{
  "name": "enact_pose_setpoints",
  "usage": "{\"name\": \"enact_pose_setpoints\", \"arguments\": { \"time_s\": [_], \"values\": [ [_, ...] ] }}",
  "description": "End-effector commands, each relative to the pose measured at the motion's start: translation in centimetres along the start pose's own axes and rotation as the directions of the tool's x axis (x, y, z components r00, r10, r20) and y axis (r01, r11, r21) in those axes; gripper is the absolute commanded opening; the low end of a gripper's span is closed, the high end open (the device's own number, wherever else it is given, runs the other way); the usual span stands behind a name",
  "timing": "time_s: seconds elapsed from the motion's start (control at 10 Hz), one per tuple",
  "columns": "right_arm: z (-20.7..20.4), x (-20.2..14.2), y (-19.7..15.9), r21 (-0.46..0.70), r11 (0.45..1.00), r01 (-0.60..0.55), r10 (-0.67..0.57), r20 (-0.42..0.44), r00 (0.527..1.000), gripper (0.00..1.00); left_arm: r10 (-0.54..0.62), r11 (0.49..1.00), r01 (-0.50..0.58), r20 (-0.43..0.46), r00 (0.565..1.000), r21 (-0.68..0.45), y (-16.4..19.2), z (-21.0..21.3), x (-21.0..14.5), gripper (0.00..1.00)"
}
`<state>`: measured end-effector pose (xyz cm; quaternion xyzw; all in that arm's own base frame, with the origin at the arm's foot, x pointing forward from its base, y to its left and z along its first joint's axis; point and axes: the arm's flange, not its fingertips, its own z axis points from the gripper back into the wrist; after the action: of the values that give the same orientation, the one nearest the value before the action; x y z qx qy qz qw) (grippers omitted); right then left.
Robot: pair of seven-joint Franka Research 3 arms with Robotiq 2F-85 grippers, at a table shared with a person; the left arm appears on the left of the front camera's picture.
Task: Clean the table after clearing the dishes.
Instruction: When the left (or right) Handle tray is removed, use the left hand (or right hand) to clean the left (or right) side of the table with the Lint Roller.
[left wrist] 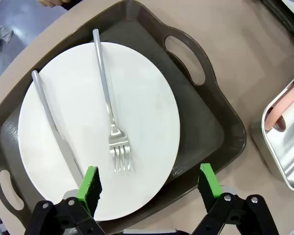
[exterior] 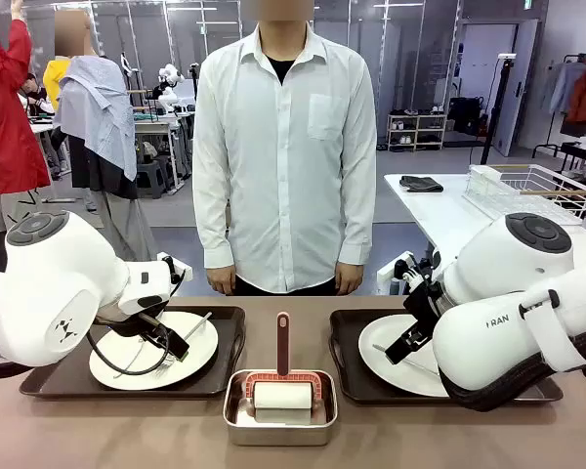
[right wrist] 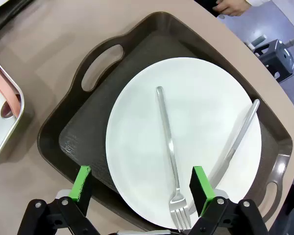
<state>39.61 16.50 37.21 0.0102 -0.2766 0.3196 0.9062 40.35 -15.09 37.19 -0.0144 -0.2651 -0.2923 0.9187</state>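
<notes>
- Matte taupe-brown rectangular table (exterior: 127, 430): spans the lower frame, with bare room along the bottom edge.
- Dark brown handled left tray (exterior: 39, 381) and right tray (exterior: 344, 352): they flank the small steel pan (exterior: 232, 430) at lower centre, leaving tight gaps.
- Round white left plate (exterior: 200, 347) and right plate (exterior: 381, 362): a loose silver fork (left wrist: 112, 127) and knife (left wrist: 51, 127) would likely slide off if the tray tilts.
- Left gripper (left wrist: 148, 178) and right gripper (right wrist: 140, 180): released, empty, each straddling a plate rim.

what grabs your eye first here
Two white plates catch the eye: the left plate on the left tray, the right plate on the right tray, the open left pincer and right pincer above them. Between the trays a pan holds a roller. A person stands across the table.
</notes>
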Motion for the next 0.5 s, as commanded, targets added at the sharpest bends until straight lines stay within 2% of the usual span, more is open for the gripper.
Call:
{"name": "enact_pose_setpoints", "arguments": {
  "time_s": [0.0, 0.4],
  "values": [
    [0.0, 0.0, 0.0, 0.0, 1.0, 0.0, 0.0, 0.0, 1.0, 1.0, 0.0, 1.0, 0.0, 0.0, 1.0, 0.0, -0.02, 0.0, 0.0, 1.0],
    [0.0, 0.0, 0.0, 0.0, 1.0, 0.0, 0.0, 0.0, 1.0, 1.0, 0.0, 1.0, 0.0, 0.0, 1.0, 0.0, -0.02, 0.0, 0.0, 1.0]
  ]
}}
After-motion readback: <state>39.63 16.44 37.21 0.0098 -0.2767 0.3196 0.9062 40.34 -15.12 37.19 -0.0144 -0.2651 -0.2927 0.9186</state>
